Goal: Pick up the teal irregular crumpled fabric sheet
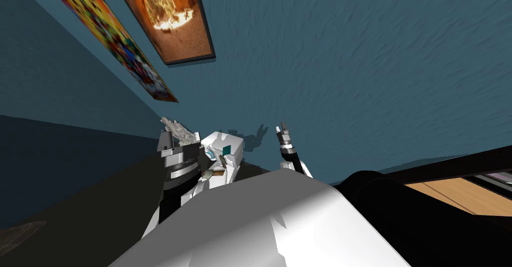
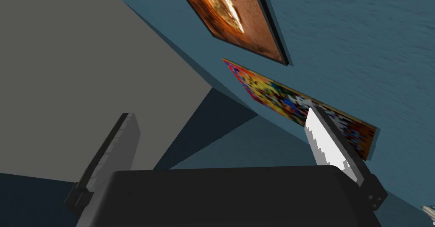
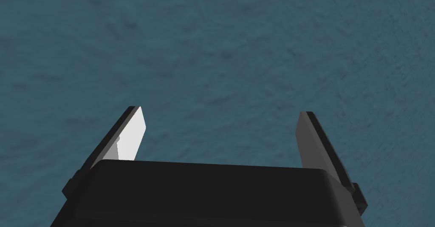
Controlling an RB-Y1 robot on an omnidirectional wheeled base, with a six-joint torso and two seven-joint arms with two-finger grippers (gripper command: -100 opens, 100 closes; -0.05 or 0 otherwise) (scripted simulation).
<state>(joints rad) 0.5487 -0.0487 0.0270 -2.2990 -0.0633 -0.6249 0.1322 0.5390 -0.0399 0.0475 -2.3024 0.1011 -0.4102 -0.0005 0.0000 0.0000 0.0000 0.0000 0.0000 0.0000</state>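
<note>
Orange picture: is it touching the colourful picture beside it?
Apart. The left wrist view shows a strip of blue wall between the orange picture and the colourful picture.

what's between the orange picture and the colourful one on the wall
Only a bare strip of blue wall separates the orange picture from the colourful one; the left wrist view shows it best.

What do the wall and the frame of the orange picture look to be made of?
The wall is teal-blue and matte, probably plaster or textured paint, judging by its mottled, dimpled surface. The frame is thin, dark and smooth; I cannot tell whether it is wood or metal.
</note>
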